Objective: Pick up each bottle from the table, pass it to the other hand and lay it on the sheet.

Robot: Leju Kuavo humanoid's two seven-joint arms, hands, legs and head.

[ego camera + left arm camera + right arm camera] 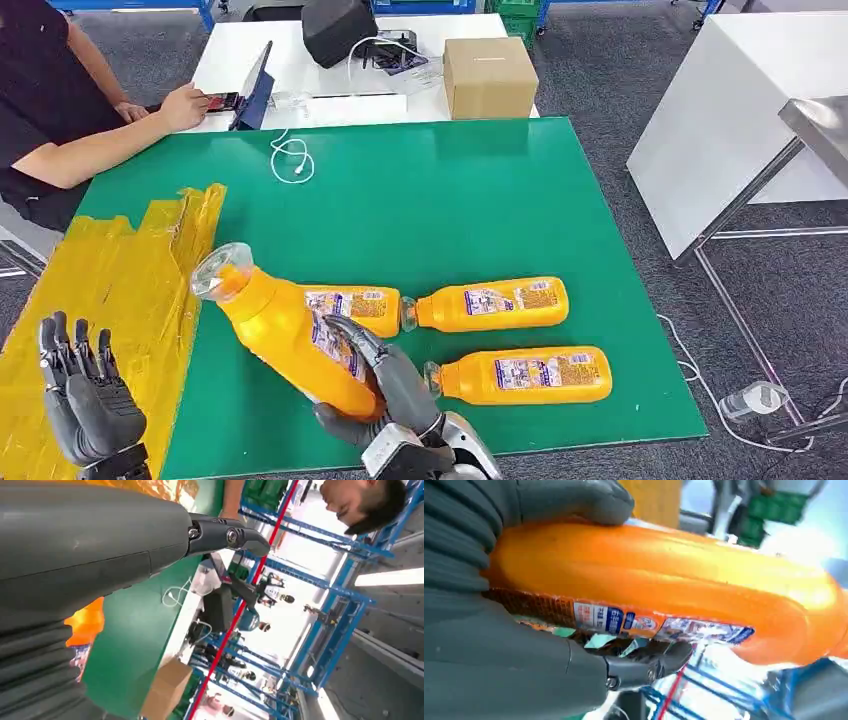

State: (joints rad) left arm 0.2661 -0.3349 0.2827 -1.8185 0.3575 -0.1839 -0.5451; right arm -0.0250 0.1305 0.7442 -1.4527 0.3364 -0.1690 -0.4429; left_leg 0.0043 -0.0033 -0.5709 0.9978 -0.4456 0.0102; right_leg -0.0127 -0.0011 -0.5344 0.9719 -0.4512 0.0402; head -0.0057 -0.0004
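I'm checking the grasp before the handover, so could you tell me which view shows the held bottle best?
The head view: the held bottle shows whole, tilted in the right hand. The right wrist view shows its body close up; the left wrist view, an orange sliver.

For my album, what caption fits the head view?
Right hand lifts an orange bottle toward the open left hand above the yellow sheet.

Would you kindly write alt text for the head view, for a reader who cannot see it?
The robot's right hand grips an orange bottle lifted at a tilt above a green table, while its left hand hovers open over a yellow sheet. Three more orange bottles lie on the table, and a person sits at its far left corner.
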